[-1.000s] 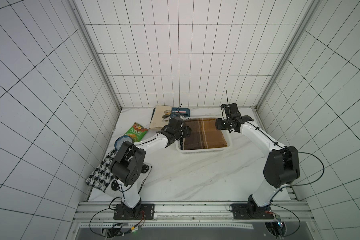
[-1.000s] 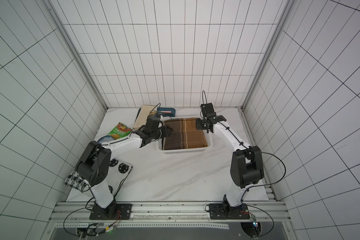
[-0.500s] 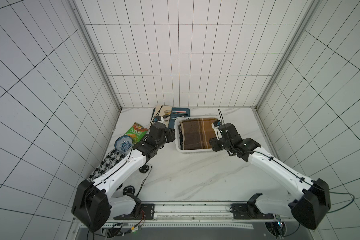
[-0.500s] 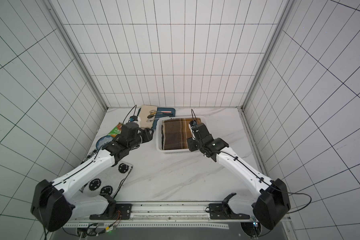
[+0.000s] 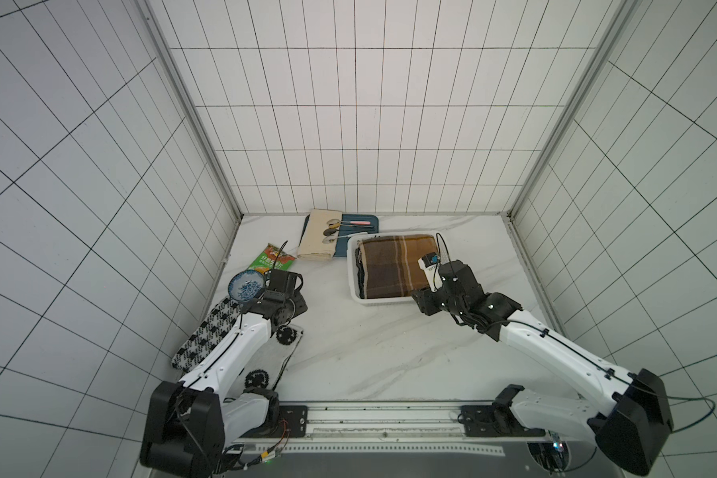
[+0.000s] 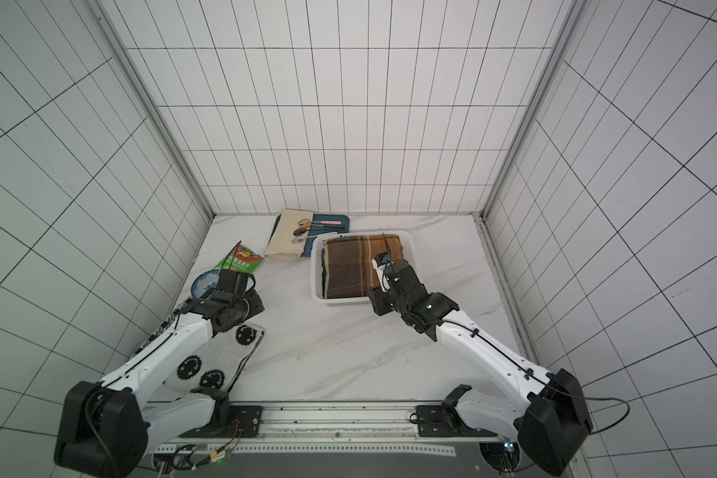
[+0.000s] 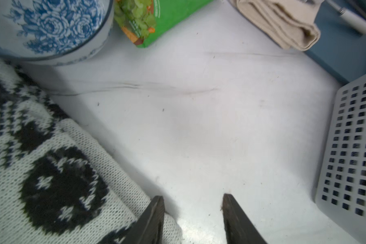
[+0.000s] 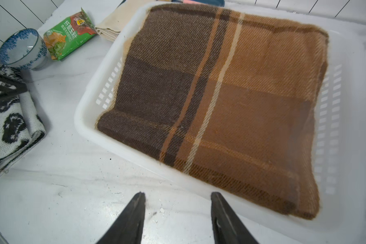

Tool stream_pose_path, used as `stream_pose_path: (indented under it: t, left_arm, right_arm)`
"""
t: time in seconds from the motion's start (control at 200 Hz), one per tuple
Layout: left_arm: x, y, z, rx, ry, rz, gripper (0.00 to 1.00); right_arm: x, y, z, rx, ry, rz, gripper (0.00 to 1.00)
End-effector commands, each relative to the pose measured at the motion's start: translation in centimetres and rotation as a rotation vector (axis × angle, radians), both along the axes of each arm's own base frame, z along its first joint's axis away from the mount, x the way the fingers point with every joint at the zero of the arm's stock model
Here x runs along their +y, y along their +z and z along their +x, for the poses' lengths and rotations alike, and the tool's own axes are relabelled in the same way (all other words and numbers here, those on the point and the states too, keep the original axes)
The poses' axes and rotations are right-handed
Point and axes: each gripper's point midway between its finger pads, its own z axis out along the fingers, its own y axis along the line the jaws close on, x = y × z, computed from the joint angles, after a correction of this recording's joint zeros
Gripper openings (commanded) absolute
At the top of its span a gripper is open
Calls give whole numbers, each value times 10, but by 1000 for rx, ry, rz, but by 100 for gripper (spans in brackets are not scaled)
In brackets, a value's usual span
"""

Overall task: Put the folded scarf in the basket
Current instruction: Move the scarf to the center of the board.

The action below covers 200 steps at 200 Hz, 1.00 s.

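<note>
Now | arms have drawn back from basket [image 5: 352, 273] | scarf [image 5: 394, 265] lies inside | left gripper [image 7: 192, 197] and right gripper [image 8: 178, 193] spread, empty | task looks done

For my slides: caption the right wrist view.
Folded brown plaid scarf lies in the white basket; the right gripper, jaws open and empty, hovers above the table.
</note>
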Motion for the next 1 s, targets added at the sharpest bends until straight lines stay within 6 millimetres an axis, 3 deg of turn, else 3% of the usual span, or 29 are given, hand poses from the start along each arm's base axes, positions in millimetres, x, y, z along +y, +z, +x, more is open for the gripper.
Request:
stream_pose_path:
  t: [0.0,0.13,0.265,0.375,0.485,0.6,0.74,0.994]
  left_arm:
    - [-7,-10,-17,107,-16,38,50]
    - [-13,-13,-31,152,-21,132,52]
    - [0,-24,-44,221,9,204,54]
    - [-2,-27,-45,189,9,204,54]
    - [4,-42,-45,241,23,214,51]
    - [-13,-60,-42,248,-11,133,40]
    - [-30,-70,-35,248,-65,72,8]
    - [-84,-58,-10,143,-118,-120,7]
  right_arm:
    - [-5,1,-1,-41,-10,-8,53]
    - [-6,2,0,-49,-16,-13,53]
    - [-6,-2,-1,-37,-9,-19,53]
    - [-6,-3,-2,-34,-8,-18,53]
    - [-7,-4,-1,-35,-10,-25,53]
    - [-7,-2,-2,-38,-8,-22,53]
    - [-8,2,-3,-48,-9,-13,53]
    - [-9,3,-4,-48,-11,-9,53]
